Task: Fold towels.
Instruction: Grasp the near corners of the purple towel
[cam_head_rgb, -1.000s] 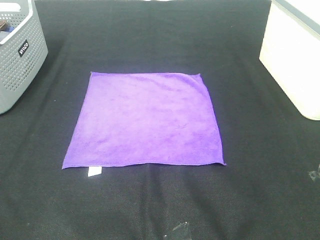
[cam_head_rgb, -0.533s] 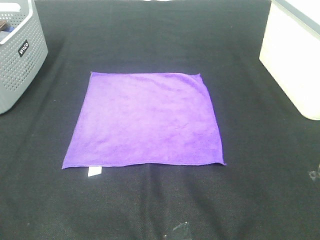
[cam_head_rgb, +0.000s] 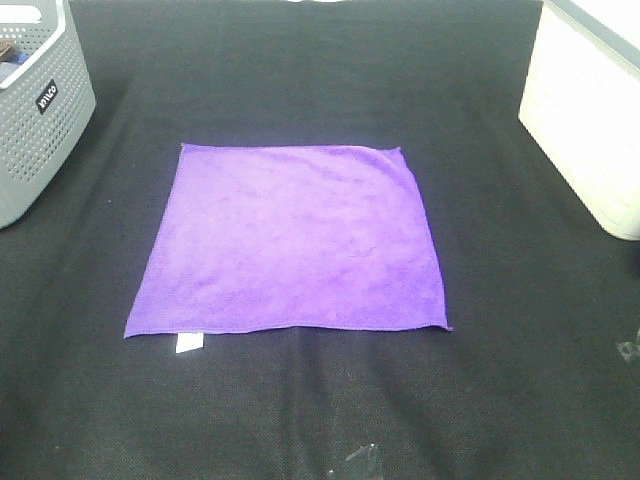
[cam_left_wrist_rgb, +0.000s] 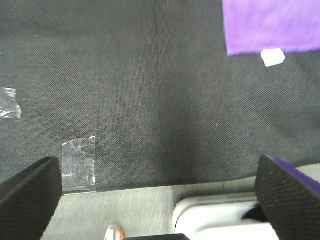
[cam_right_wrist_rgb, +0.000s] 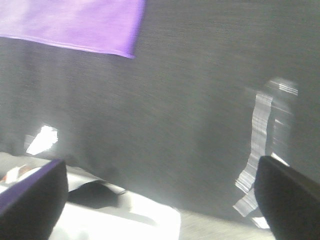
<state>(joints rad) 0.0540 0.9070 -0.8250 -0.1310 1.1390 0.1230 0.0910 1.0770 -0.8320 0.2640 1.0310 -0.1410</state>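
Note:
The purple towel (cam_head_rgb: 295, 240) lies flat and unfolded in the middle of the black table, with its small white tag (cam_head_rgb: 189, 343) sticking out at the near left corner. In the left wrist view the towel's corner (cam_left_wrist_rgb: 270, 25) and tag (cam_left_wrist_rgb: 273, 57) show ahead of the left gripper (cam_left_wrist_rgb: 160, 200), which is open and empty above the table's near edge. In the right wrist view the towel's near right corner (cam_right_wrist_rgb: 75, 22) shows ahead of the right gripper (cam_right_wrist_rgb: 160, 200), also open and empty. Neither gripper shows in the exterior high view.
A grey perforated basket (cam_head_rgb: 35, 120) stands at the far left and a white bin (cam_head_rgb: 590, 110) at the far right. Clear tape patches (cam_left_wrist_rgb: 79, 162) stick to the black cloth near the table's front edge, with more tape (cam_right_wrist_rgb: 260, 135) on the right side.

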